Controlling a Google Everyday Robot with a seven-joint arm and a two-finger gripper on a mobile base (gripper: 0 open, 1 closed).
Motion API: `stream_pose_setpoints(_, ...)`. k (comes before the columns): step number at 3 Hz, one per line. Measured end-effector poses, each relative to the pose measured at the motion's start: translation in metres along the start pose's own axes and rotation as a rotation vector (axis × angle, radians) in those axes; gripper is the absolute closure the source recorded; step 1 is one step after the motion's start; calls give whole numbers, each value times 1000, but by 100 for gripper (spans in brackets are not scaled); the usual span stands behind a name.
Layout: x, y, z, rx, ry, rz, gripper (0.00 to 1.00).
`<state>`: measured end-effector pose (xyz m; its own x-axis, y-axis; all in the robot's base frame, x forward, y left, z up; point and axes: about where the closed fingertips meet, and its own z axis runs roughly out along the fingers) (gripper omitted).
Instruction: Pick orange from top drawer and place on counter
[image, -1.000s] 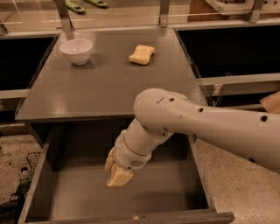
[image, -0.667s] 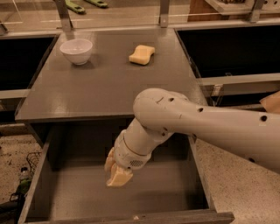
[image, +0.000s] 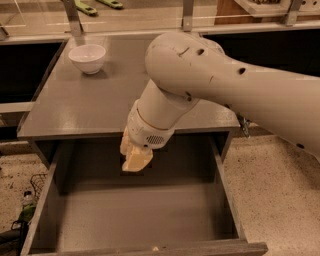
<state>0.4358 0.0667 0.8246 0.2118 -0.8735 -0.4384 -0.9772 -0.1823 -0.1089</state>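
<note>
The top drawer is pulled out below the counter; the part of its flat bottom that shows is bare. My gripper hangs from the large white arm, just in front of the counter's front edge and above the back of the drawer. No orange shows anywhere; whether the gripper holds one is hidden by the wrist. The arm covers the right half of the counter.
A white bowl stands at the counter's back left. Rail posts rise behind the counter. Speckled floor lies to the right of the drawer, and cables and a small bottle lie on the floor to its left.
My gripper has risen from low inside the drawer to the level of the counter's front edge. The arm now hides the pale yellow sponge on the counter.
</note>
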Motion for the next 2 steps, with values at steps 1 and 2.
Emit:
stream_pose_setpoints(1, 0, 0, 0, 0, 0, 0, 100)
stream_pose_setpoints(2, 7, -12, -7, 11, -11, 10, 100)
